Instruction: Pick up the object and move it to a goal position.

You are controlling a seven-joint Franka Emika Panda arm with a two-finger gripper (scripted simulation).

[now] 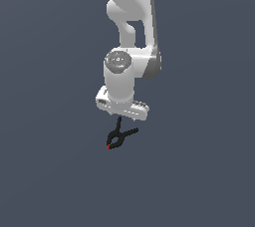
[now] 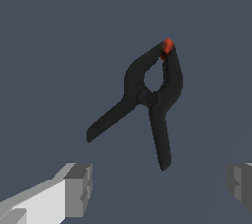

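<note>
The object, a small black spring clamp [image 1: 119, 138] with a red-tipped jaw and two splayed handles, lies on the flat grey ground. In the wrist view the clamp [image 2: 150, 98] shows whole, with its red tip [image 2: 168, 46] pointing away from the fingers. My white gripper [image 1: 122, 114] hangs just above the handle end of the clamp. In the wrist view the gripper [image 2: 160, 186] is open wide and empty. Its two grey fingertips [image 2: 78, 188] stand far apart, short of the handles, and touch nothing.
The plain grey ground [image 1: 50, 171] spreads all around with no other objects in view. The white arm [image 1: 130, 27] rises above the gripper at the top of the exterior view.
</note>
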